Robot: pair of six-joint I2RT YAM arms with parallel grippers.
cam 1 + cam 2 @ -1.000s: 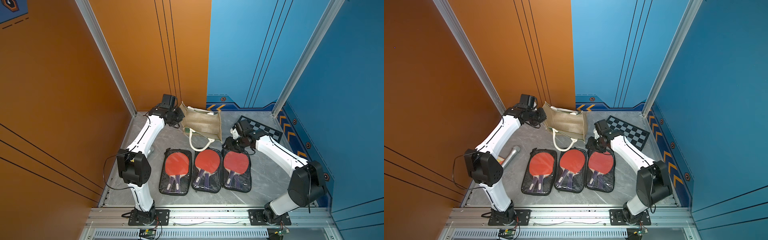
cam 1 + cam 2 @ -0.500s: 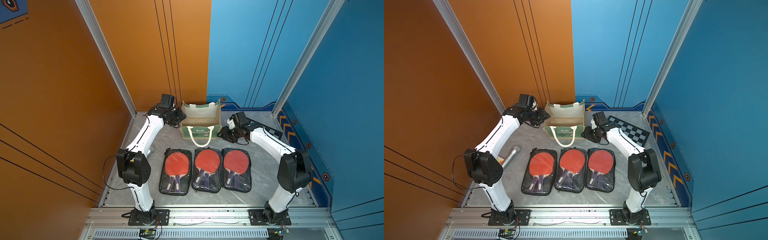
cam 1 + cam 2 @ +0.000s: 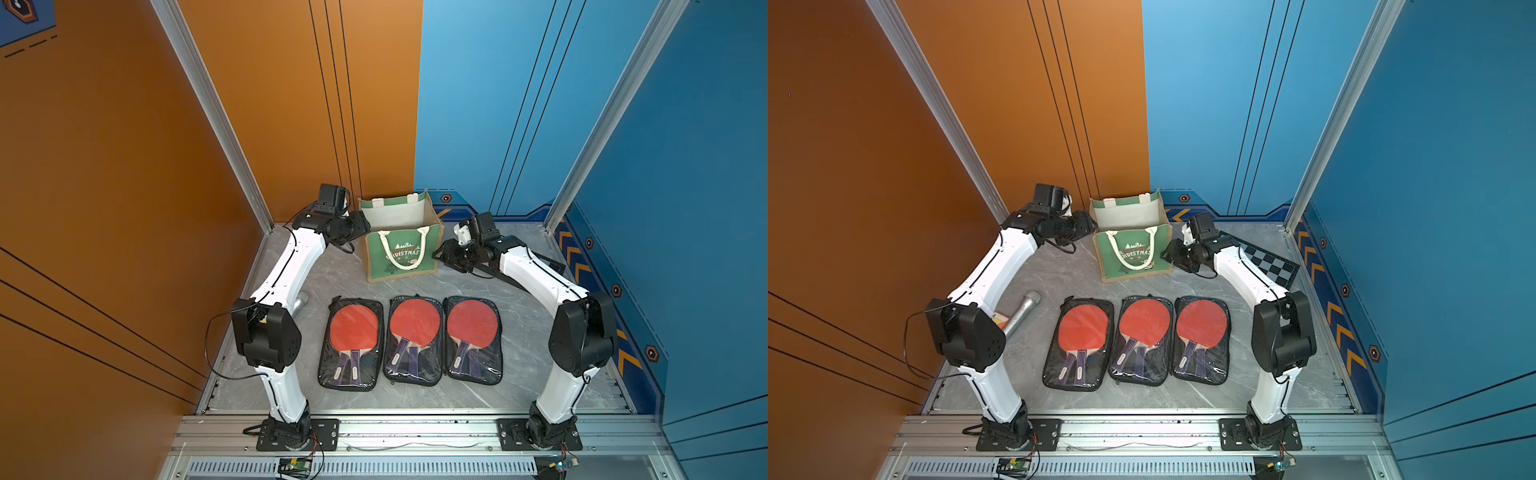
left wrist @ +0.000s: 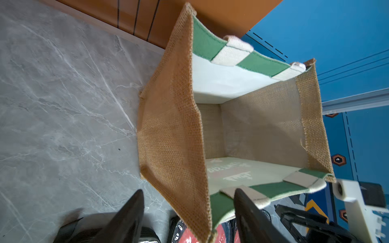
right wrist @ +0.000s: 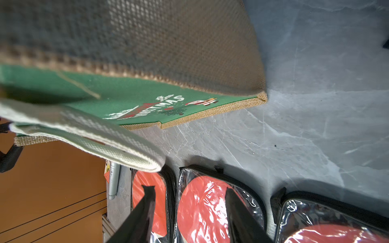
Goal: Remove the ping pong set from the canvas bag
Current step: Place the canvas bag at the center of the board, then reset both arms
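The canvas bag (image 3: 401,253) (image 3: 1133,255) stands upright at the back of the table, green printed front facing me, mouth open. Its white-lined inside (image 4: 263,130) looks empty. Three ping pong sets (image 3: 352,343) (image 3: 413,338) (image 3: 473,338) in clear black-edged cases lie side by side in front of it. My left gripper (image 3: 360,227) (image 4: 188,190) is open, its fingers straddling the bag's tan left wall without pinching it. My right gripper (image 3: 440,254) (image 5: 188,188) is open and empty, beside the bag's right wall.
A silver microphone (image 3: 1021,311) lies by the left arm's elbow, over a small orange item (image 3: 1000,320). A black-and-grey checkerboard (image 3: 1271,264) lies flat behind the right arm. Cell walls stand close behind the bag and at both sides.
The bag has swung from tipped over to upright. My left gripper has opened and let go of its rim. The right arm has moved from the sets up to the bag's right side.
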